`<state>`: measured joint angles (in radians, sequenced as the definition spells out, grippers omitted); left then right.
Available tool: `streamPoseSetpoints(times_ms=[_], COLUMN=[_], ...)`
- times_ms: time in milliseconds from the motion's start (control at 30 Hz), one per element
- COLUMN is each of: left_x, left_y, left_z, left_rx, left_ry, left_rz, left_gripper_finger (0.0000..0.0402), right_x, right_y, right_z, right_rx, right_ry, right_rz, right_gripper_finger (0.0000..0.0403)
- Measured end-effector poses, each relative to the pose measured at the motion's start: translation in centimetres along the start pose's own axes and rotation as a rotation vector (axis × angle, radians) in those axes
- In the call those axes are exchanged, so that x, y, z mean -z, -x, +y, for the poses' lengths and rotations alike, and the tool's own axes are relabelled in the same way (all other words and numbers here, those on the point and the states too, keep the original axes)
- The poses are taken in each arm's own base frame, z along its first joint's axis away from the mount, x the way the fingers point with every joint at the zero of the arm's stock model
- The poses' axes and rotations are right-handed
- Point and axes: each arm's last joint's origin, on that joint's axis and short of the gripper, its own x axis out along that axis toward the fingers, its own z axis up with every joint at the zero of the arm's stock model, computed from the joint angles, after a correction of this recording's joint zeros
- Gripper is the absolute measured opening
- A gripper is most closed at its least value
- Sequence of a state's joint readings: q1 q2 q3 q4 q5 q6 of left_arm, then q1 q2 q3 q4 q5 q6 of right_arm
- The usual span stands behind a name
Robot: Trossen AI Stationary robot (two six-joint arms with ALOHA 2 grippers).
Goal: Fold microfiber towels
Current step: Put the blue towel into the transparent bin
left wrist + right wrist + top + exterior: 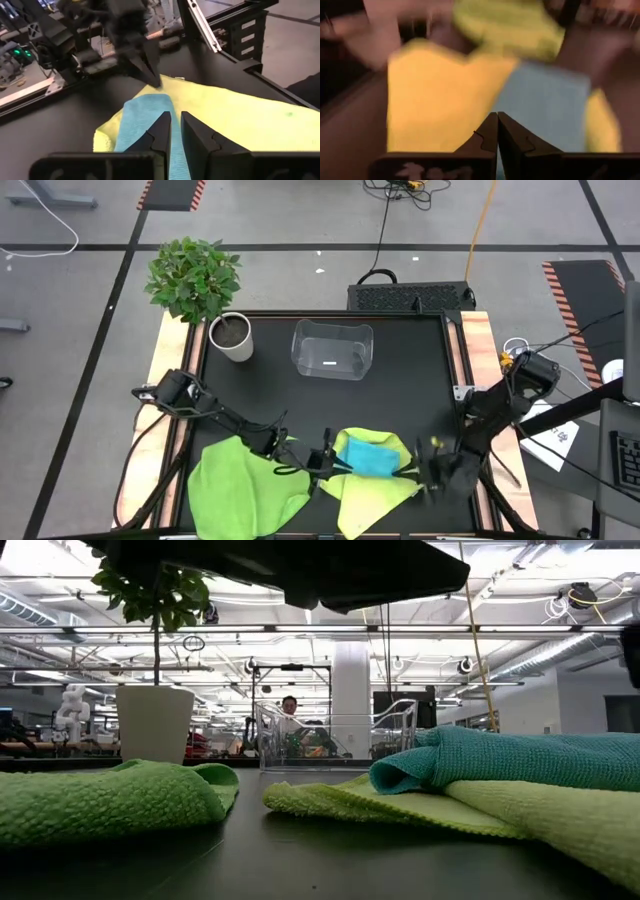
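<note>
Towels lie along the near edge of the black counter (pixel 400 370). Green towel (pixel 245 485) sits crumpled at the near left. Yellow-green towel (pixel 375 480) lies spread at near centre, apart from the green one, and the turquoise towel (pixel 367 455) rests folded on top of it.

Left gripper (pixel 325 463) reaches in from the left and hovers at the turquoise towel's left edge. Its wrist view shows its jaws nearly together with a narrow gap, over the turquoise cloth (pixel 145 120); whether they pinch any of it I cannot tell.

Right gripper (pixel 432 470) is at the right edge of the yellow-green towel, blurred in the high view. Its jaws are together, with both cloths lying just ahead of them, and nothing shows between them.

Clear bin (pixel 332 350) stands at the far middle of the counter, well apart from the towels. Potted plant (pixel 215 300) stands at the far left corner.
</note>
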<state>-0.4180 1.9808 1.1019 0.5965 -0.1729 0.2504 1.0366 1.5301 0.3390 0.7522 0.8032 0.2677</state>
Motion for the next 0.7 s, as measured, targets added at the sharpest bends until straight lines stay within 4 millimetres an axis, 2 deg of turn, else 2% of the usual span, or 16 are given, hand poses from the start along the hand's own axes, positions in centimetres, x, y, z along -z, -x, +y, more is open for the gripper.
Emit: streamPoseSetpoints(times_ms=[133, 233, 333, 467, 633, 700], left_x=[0.0, 0.2, 0.4, 0.6, 0.9, 0.9], left_y=[0.0, 0.0, 0.1, 0.1, 0.1, 0.1], left_z=[-0.1, -0.4, -0.6, -0.7, -0.7, -0.7], left_rx=[0.028, 0.046, 0.06, 0.07, 0.081, 0.1], left_ry=[-0.002, -0.004, -0.01, -0.017, -0.027, -0.025], left_rz=[-0.006, 0.014, 0.032, 0.051, 0.075, 0.074], left_gripper_finger=[0.0047, 0.0047, 0.0047, 0.0047, 0.0047, 0.0047], right_x=[0.6, -0.7, -1.2, -1.8, -2.8, -2.6], right_y=[2.1, 3.0, 3.1, 3.0, 3.3, 3.3], right_z=[-3.8, -5.1, -5.5, -6.4, -7.4, -7.9], right_rx=[0.021, 0.056, 0.091, 0.151, 0.14, 0.162], right_ry=[-0.06, -0.172, -0.062, -0.022, 0.008, 0.043], right_rz=[-0.231, -0.373, -0.379, -0.379, -0.403, -0.357], right_gripper_finger=[0.0, 0.0, 0.0, 0.0, 0.0, 0.0])
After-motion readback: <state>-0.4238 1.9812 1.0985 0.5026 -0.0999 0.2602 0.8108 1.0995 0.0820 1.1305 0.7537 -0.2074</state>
